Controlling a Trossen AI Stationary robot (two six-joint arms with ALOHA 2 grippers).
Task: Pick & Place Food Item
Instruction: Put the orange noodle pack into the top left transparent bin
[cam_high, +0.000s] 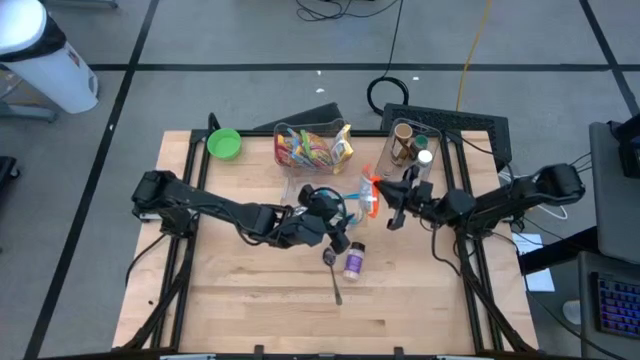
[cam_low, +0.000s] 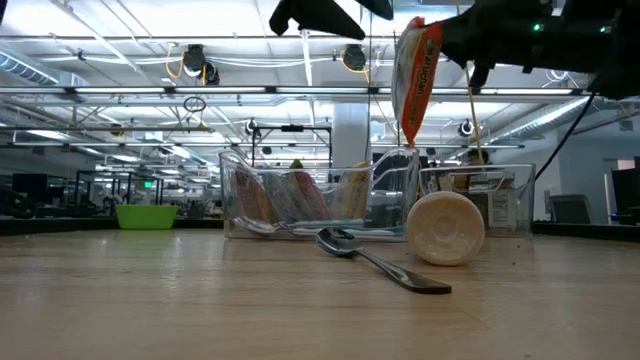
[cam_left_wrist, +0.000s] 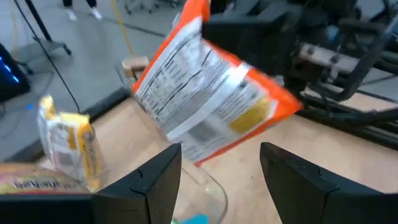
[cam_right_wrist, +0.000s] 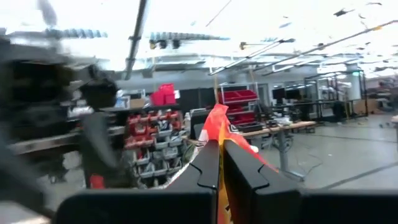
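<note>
Wooden bench (cam_high: 250, 290) — snack hand-off above it.
Right pincer (cam_right_wrist: 221, 180) pinches the orange packet (cam_left_wrist: 211, 99); left pincer (cam_left_wrist: 217, 180), spread beside it — early release risks a drop.

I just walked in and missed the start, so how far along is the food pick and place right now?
Picked: the right gripper is shut on the top edge of an orange snack packet, hanging in the air over the table's middle. In hand: the left gripper waits open just left of the packet, not touching it. Left: setting it down; where, I cannot tell. Other snacks sit in the clear bin.
</note>
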